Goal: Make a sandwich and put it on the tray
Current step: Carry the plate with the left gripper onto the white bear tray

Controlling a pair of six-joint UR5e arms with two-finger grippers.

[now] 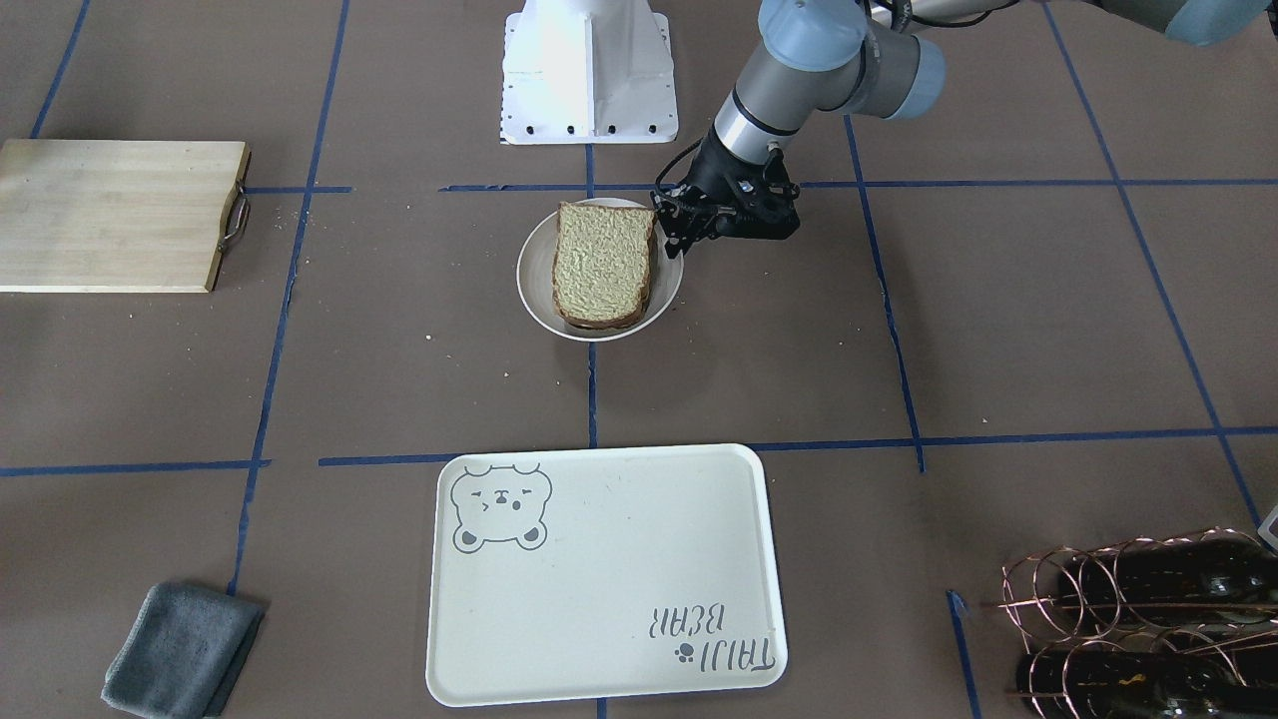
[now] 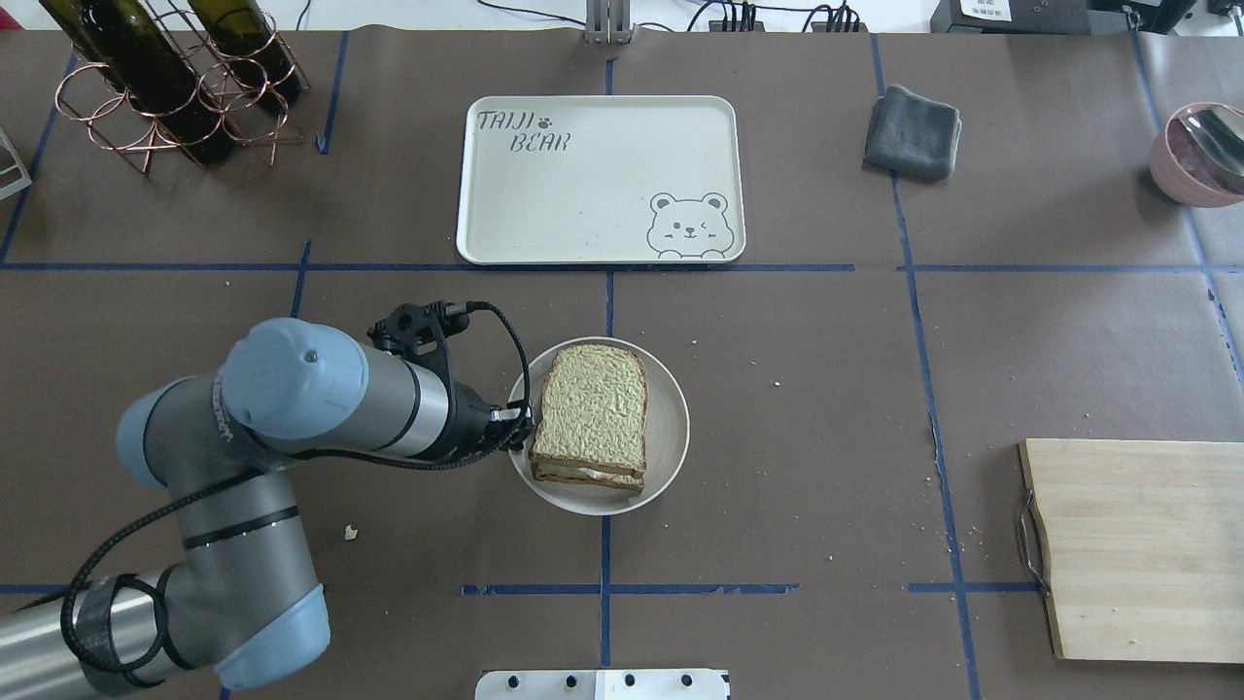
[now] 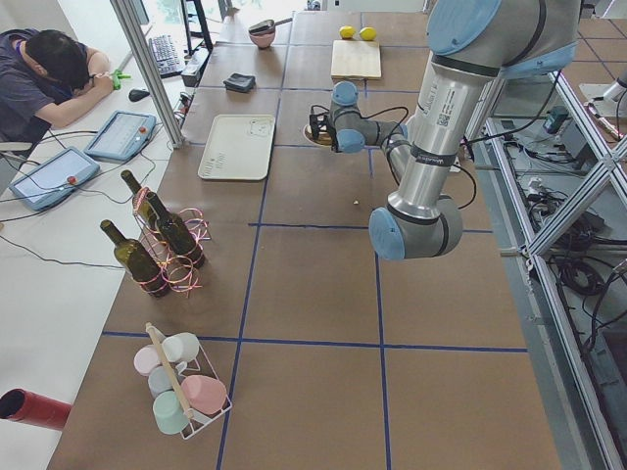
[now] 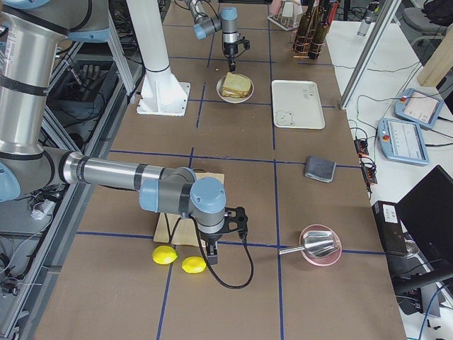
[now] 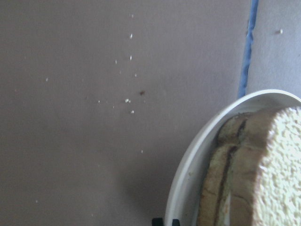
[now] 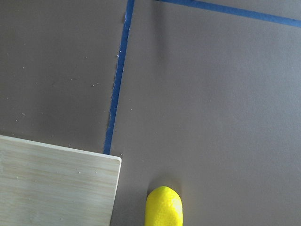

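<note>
The sandwich (image 1: 604, 262), two tan speckled slices stacked with a sliver of white egg between them, lies on a small round white plate (image 1: 534, 290) at the table's middle. It also shows in the overhead view (image 2: 593, 408) and the left wrist view (image 5: 254, 174). My left gripper (image 1: 671, 232) is raised above the table at the plate's rim (image 2: 671, 428), beside the sandwich. Its tips (image 5: 165, 221) stand close together with the rim (image 5: 188, 179) between them. The cream tray (image 2: 583, 185) with the bear drawing is bare. My right gripper (image 4: 212, 256) hangs over the lemons; I cannot tell whether it is open.
A wooden board (image 2: 1137, 544) with a metal handle lies at the robot's right, with two lemons (image 4: 165, 255) beside it. A grey cloth (image 2: 914, 119), a pink bowl (image 2: 1200, 156) and a copper bottle rack (image 2: 165, 87) stand along the far side.
</note>
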